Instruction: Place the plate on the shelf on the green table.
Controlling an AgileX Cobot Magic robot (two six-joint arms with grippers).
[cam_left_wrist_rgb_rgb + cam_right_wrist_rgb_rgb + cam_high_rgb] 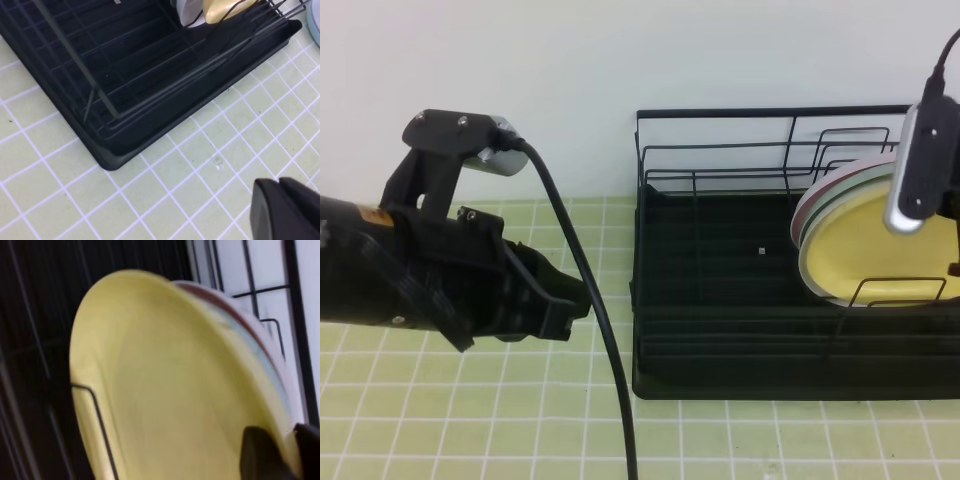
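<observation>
plate (865,255): pretty much home already. The pale-yellow one is held on edge in the right end of the shelf (720,300), leaning back against a couple of other plates (820,195) behind it, with a wire loop in front of its lower edge.
what's done: I'd say the placing itself isn't quite finished, since the plate is still a little high inside the rack on the green tiled bench (470,420).
what's left: by my read, lowering the plate into its slot, then letting go fully and backing the right arm out without knocking the stack.
right end effector (280,452): its dark fingertips sit either side of the plate's rim in the blurry wrist view. Can't tell whether they pinch it or have already slackened off.
right arm pose: comes in from the right edge of the high view, over the plate, its wrist camera housing covering the plate's upper right.
left end effector (560,300): closed, empty, hanging over the tiles just left of the shelf, pointing toward it.
left arm pose: stretched in low from the left, parked clear of the rack.
</observation>
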